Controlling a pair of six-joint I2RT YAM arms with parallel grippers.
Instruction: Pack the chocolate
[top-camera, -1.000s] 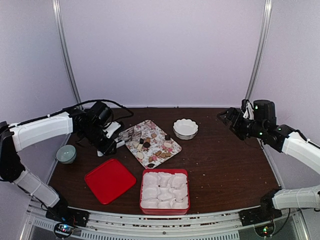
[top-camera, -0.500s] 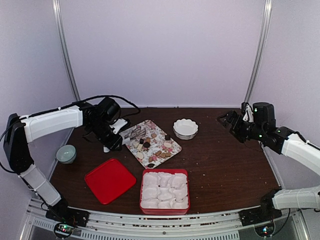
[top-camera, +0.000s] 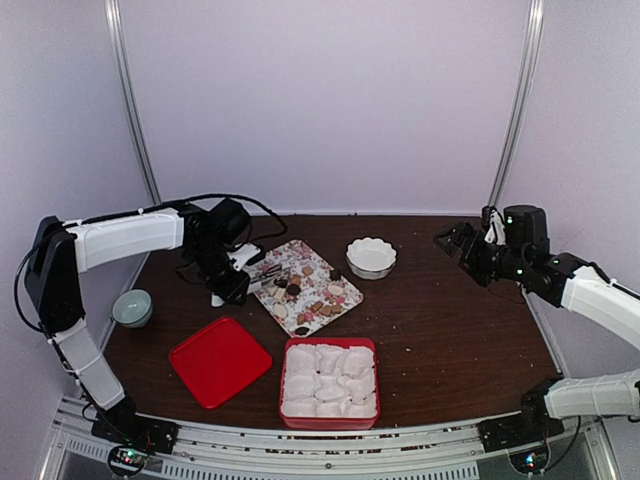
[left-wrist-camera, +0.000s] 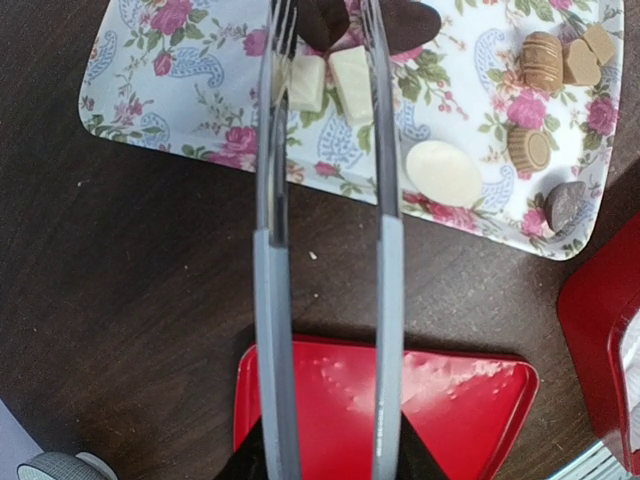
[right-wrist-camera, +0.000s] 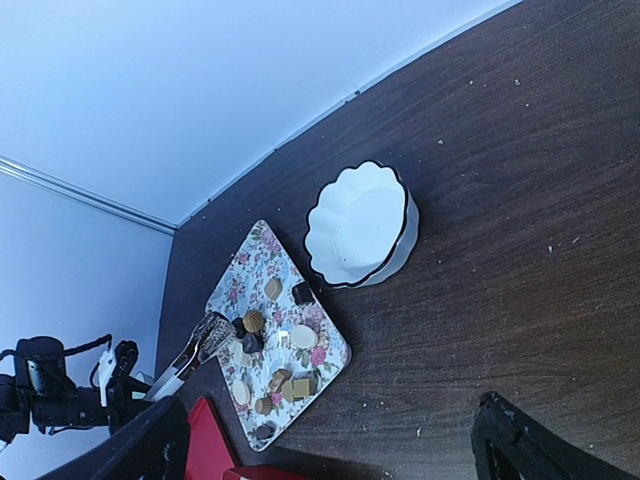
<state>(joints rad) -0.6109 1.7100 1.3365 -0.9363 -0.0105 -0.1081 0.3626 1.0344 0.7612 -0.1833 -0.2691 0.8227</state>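
One floral-print tray (left-wrist-camera: 150, 95), one white scalloped bowl (right-wrist-camera: 358, 225). Chocolate pieces (left-wrist-camera: 440, 172): many, small, dark, tan, pale. Left fingers (left-wrist-camera: 413, 462) pinch grey-handled metal tongs (left-wrist-camera: 272, 330); right fingers (right-wrist-camera: 515, 445) spread.

White arm shells (top-camera: 125, 235), black joints (top-camera: 527, 224), looping black cables (top-camera: 205, 197)

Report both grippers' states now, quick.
Left gripper: closed on the tongs, whose tips sit either side of a dark chocolate.
Right gripper: open, empty.
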